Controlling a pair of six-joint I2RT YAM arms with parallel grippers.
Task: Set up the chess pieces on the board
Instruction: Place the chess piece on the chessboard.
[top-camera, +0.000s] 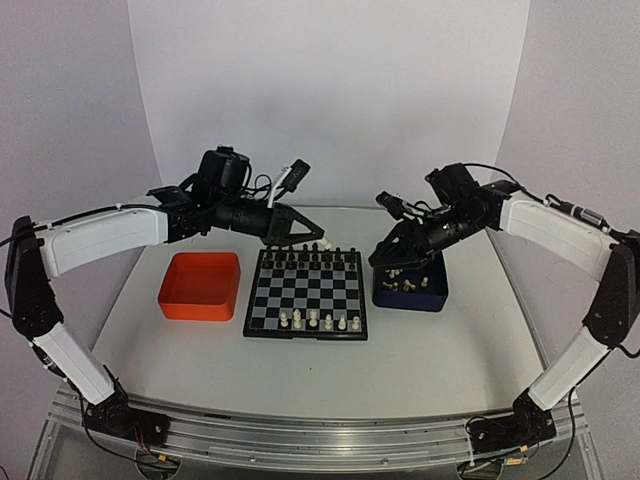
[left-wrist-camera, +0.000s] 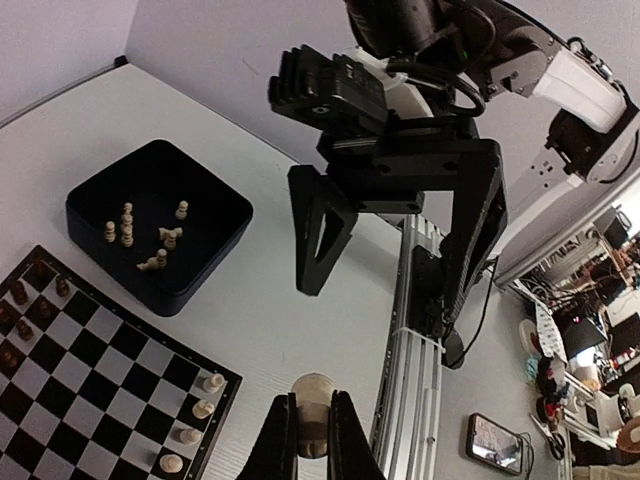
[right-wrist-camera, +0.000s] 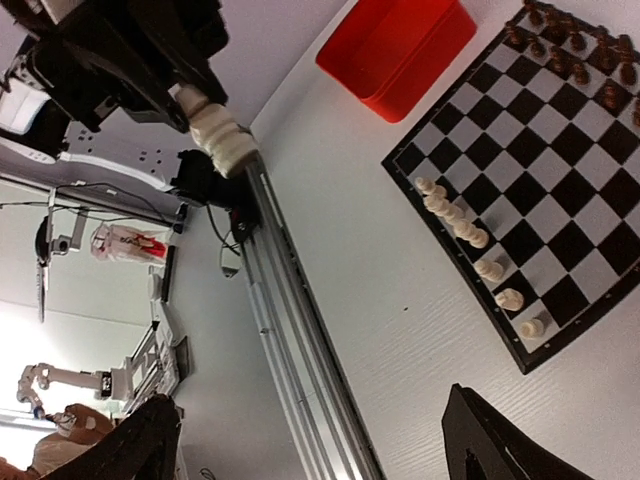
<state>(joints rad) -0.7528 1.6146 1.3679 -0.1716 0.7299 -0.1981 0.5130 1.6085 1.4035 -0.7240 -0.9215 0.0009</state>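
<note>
The board (top-camera: 300, 292) lies mid-table with a row of cream chess pieces (top-camera: 320, 320) along its near edge and dark pieces (top-camera: 310, 258) along its far edge. My left gripper (top-camera: 318, 241) hovers over the board. In the left wrist view it (left-wrist-camera: 312, 440) is shut on one cream chess piece (left-wrist-camera: 313, 405). My right gripper (top-camera: 400, 262) hangs over the dark blue tray (top-camera: 410, 300), fingers wide apart and empty (right-wrist-camera: 320, 450). Several loose cream pieces (left-wrist-camera: 150, 235) lie in that tray (left-wrist-camera: 120, 275).
An orange tray (top-camera: 200, 290) stands left of the board. The metal rail (top-camera: 320, 440) holding both arm bases runs along the table's near edge. White walls close in behind and at both sides.
</note>
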